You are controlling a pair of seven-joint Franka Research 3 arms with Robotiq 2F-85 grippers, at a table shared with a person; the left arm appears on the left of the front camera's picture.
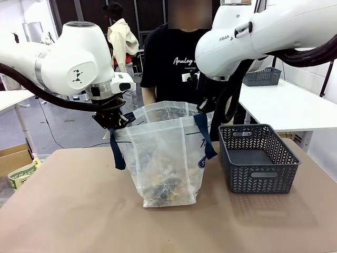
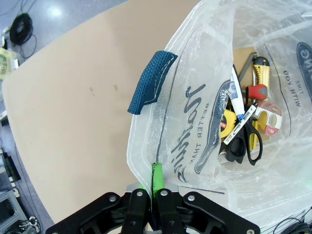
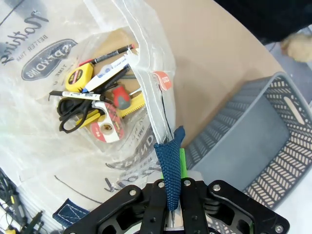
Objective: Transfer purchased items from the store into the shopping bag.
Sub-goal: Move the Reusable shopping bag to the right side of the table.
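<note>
The translucent shopping bag (image 1: pixel 163 158) with navy handles stands upright on the table, its mouth held wide. My left gripper (image 1: pixel 113 122) is shut on the bag's left rim (image 2: pixel 155 168), pinching the plastic between green pads. My right gripper (image 1: pixel 206 108) is shut on the right rim and its navy handle (image 3: pixel 170 165). At the bottom of the bag lie the purchased items (image 2: pixel 246 124): scissors, a yellow tape measure, a red-handled screwdriver, markers, a utility knife and tape rolls (image 3: pixel 97 105).
A grey plastic basket (image 1: pixel 257 158) stands empty on the table right of the bag. A person in a black shirt (image 1: pixel 174 63) stands behind the bag at the far side. A white table (image 1: pixel 289 103) is at the back right.
</note>
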